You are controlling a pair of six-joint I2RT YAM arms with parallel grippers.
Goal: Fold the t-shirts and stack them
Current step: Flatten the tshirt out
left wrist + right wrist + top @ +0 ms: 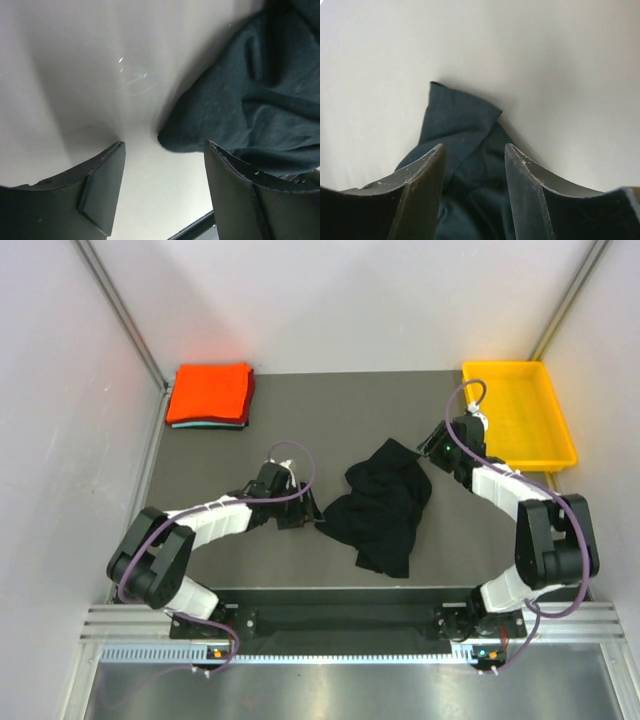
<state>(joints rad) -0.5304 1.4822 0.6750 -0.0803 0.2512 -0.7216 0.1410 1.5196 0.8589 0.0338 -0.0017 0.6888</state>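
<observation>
Flanking the crumpled black t-shirt [380, 505], left gripper [164, 145] and right gripper [474, 146] stand parted astride its opposite edges, neither visibly clamped.

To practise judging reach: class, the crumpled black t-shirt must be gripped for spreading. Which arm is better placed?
Right, probably. The right pincer, open, straddles a corner of the black t-shirt; the left pincer, also open, has only the cloth's tip near one finger.
</observation>
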